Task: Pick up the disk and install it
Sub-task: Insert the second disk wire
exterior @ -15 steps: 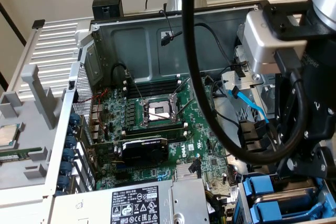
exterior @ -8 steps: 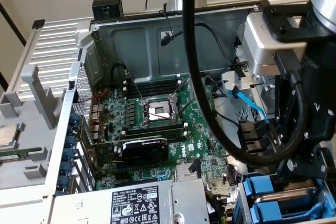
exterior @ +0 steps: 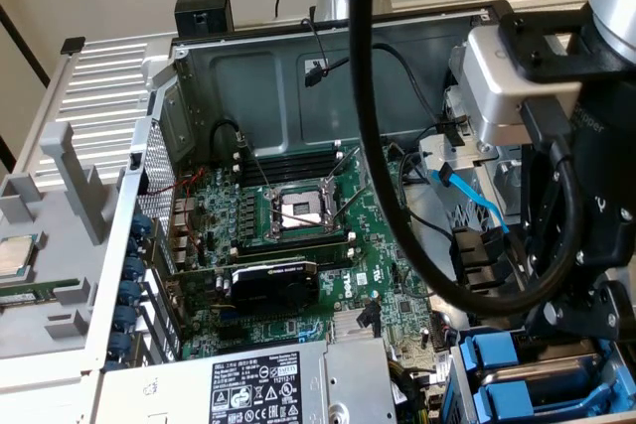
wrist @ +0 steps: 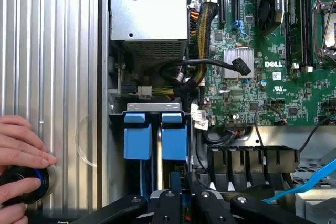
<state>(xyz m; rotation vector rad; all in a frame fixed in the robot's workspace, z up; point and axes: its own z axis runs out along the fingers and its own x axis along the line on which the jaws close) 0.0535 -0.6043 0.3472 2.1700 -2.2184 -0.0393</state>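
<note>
The disk [wrist: 174, 140], in its blue plastic carrier, stands on edge in the drive bay next to a second blue carrier [wrist: 136, 140]. In the wrist view my gripper [wrist: 184, 203] sits right at the disk's near end, its black fingers [wrist: 167, 205] drawn close together on it. In the exterior view the gripper [exterior: 581, 330] hangs at the right, low over the bay, with the disk [exterior: 497, 354] just beside it.
A person's hand [wrist: 21, 150] rests on a black round knob [wrist: 23, 182] on the ribbed case panel. The grey power-supply box [exterior: 288, 384] borders the bay. The motherboard with its open processor socket [exterior: 298, 211], a blue flat cable [exterior: 467, 196] and a thick black cable [exterior: 373, 146] lie nearby.
</note>
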